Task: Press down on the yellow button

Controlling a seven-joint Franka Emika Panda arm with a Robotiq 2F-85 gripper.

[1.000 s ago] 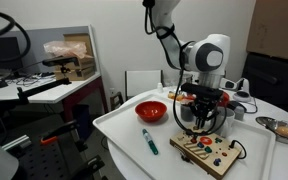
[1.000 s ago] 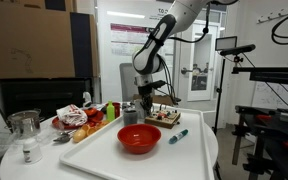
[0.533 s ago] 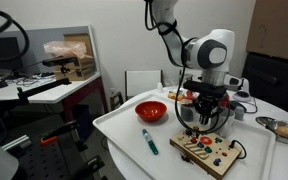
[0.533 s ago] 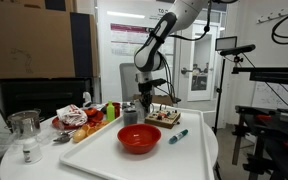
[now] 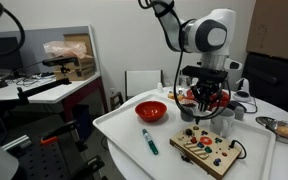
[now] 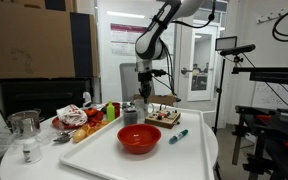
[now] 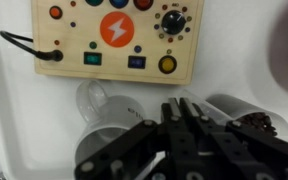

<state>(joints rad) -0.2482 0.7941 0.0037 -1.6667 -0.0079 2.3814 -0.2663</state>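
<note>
So in an exterior view the arm [image 5: 208, 36] has the jaws hanging in the air, well clear of the wooden button board [image 5: 210, 150], which lies on the white desk [image 5: 122, 130] below and a bit in front of them. A red bowl [image 5: 151, 111] and a marker [image 5: 149, 141] are off to the side of the jaws, well apart. The yellow button is too tiny to pick out there. In an exterior view with the bowl [image 6: 139, 138] up front it's the same story: jaws up above the board [image 6: 164, 117], nothing touching, button not visible. The wrist view is the useful one. The yellow button [image 7: 168, 65] sits at the board's near edge, just past the jaw tips and a touch off their line, with a blue switch [image 7: 136, 62] beside it and a black dial [image 7: 174, 20] just beyond. The jaws look pinched shut with nothing in them, and right under them are a white mug and a cup of coffee beans, not the board. I'd call this the backing-off stage, the press looks done. The next move probably is to keep lifting the closed tips away from the board, then open them, without clipping the dial or switch.
</note>
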